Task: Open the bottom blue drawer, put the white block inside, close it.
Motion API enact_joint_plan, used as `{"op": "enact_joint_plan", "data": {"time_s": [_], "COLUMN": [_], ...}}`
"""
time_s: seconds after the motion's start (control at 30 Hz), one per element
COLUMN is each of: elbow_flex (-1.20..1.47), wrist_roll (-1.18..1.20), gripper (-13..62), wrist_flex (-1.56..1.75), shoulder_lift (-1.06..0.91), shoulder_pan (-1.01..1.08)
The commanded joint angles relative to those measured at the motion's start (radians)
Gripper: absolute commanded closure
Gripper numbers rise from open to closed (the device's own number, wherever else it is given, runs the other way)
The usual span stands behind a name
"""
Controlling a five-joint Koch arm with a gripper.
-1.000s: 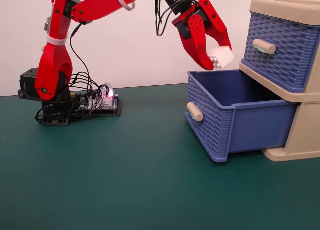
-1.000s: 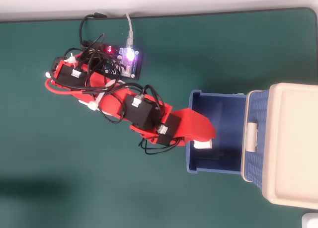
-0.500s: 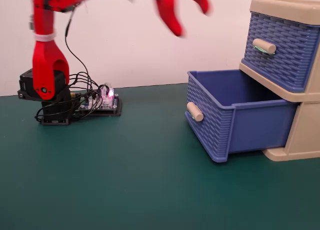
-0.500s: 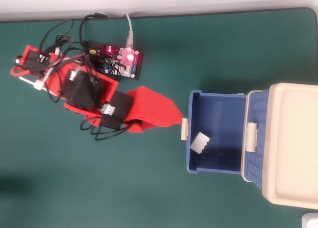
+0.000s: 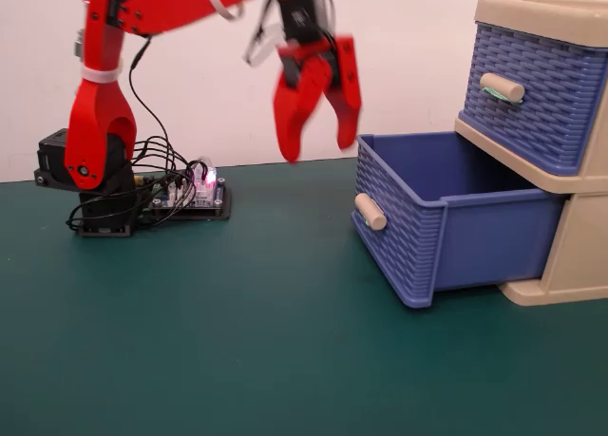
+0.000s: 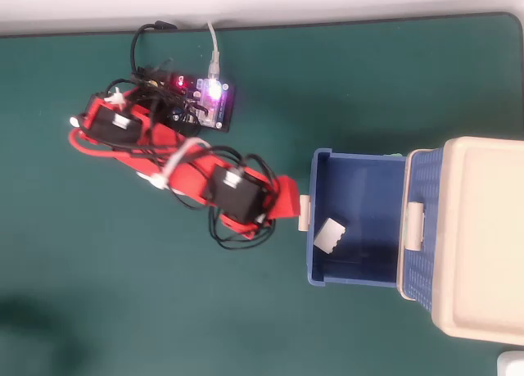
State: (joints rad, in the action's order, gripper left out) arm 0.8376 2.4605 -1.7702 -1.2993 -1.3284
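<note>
One step remains: the released, empty hand (image 5: 321, 147) should press the beige handle (image 5: 370, 211) squarely, sliding the bottom blue drawer (image 6: 358, 176) shut over the white block (image 6: 331, 235)

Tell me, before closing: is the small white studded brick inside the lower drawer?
Inside: the small white studded brick lies on the open blue woven-pattern drawer's floor.

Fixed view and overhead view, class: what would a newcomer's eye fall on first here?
The red arm's gripper hangs open above the green table, just left of the bottom blue drawer in the fixed view. That drawer stands pulled out, and the overhead view shows the white block lying inside it.
</note>
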Motion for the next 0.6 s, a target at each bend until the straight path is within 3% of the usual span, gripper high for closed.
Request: {"op": "enact_joint_plan", "data": {"time_s": [0.0,0.27,0.57], "elbow_flex": [-0.025,-0.049,-0.347], "wrist_roll": [0.012,0.020,0.040], "gripper": [16.2,15.9,15.7], "wrist_flex": [0.074,0.330,0.828], "shoulder_lift": [0.006,0.112,0.445], "shoulder_pan": [-0.015,-0.028,-0.089]}}
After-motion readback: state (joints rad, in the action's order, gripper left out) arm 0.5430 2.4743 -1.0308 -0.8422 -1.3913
